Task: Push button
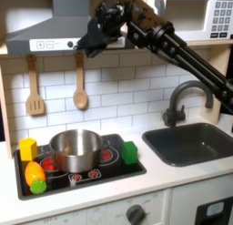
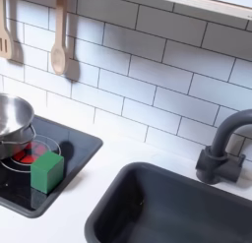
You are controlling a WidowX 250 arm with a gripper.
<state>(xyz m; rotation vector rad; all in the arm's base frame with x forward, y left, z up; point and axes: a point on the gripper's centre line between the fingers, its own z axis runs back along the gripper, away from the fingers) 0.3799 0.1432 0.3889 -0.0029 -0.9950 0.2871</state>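
Nearest to the camera in the first exterior view is the front panel of the toy kitchen with a round knob (image 1: pixel 135 213); it sits low, under the counter edge, and nothing stands in front of it. Above it is the black stove (image 1: pixel 105 171); on it the steel pot (image 1: pixel 75 148) stands in the middle, with a yellow block (image 1: pixel 29 148) and an orange and green toy (image 1: pixel 35 177) at the first exterior view's left and a green cube (image 1: pixel 131 153) at the pot's right, so the burners are mostly taken and the free room is the white counter strip toward the sink (image 1: pixel 193 143). Behind the sink the dark faucet (image 1: pixel 182 103) rises and curves; this is an edge I must pass with care. On the tiled wall hang a slotted spatula (image 1: pixel 34 86) and a wooden spoon (image 1: pixel 80 86).

My gripper (image 1: pixel 98 37) is high at the range hood (image 1: pixel 55 33), well above all the pans, I think because the button must be on the hood's front; I can make out buttons there. Whether my fingers are together or apart, I cannot tell; the picture is too dark there. The way forward to the hood seems open.
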